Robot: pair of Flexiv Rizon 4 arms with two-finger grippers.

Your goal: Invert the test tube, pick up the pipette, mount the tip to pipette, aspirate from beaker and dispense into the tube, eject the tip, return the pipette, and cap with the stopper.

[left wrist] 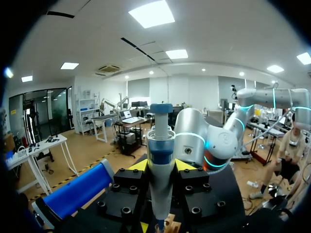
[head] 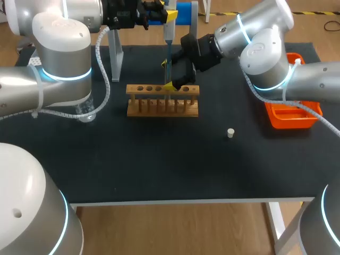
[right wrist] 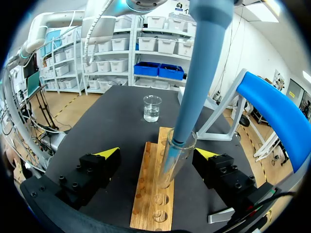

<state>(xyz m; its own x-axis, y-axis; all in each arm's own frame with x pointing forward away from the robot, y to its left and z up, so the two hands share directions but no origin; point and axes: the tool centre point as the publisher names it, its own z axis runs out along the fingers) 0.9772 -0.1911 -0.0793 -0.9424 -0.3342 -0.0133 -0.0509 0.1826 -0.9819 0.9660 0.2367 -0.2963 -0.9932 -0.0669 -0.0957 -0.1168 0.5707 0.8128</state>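
My left hand (left wrist: 161, 166) is clamped on the pipette (left wrist: 160, 145), whose tip reaches down into the test tube (right wrist: 174, 155) standing in the rack (right wrist: 151, 204). My right hand (right wrist: 158, 154) is spread wide either side of that tube, not touching it. Ahead of it, the beaker (right wrist: 151, 108) holds clear liquid.

Rack (head: 162, 101) — pipette (head: 168, 37) overhead, passage in front
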